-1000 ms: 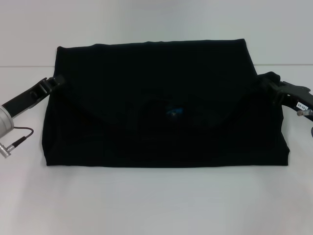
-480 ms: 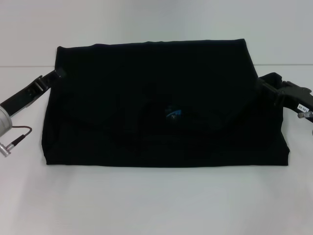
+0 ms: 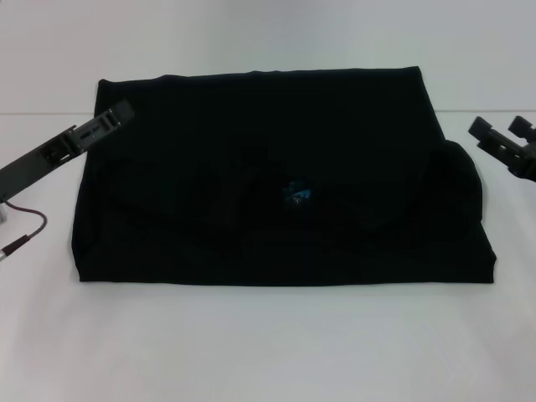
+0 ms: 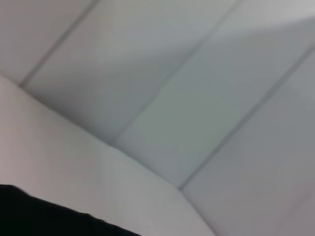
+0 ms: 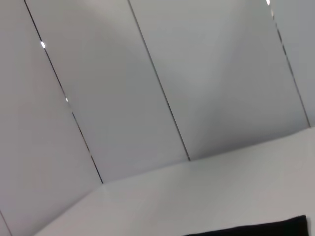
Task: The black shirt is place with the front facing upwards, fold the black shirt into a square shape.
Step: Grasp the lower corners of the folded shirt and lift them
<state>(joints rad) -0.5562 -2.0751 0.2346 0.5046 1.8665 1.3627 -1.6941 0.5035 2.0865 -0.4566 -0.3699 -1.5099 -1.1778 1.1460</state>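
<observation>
The black shirt (image 3: 276, 180) lies folded mid-bench (image 3: 268, 343). The left pincer (image 3: 113, 119) hovers over its left edge, grip unclear; the right pincer (image 3: 501, 134), fingers spread, hangs off its right edge.

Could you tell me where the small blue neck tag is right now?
In the head view, the blue tag shows near the middle of the folded black shirt.
</observation>
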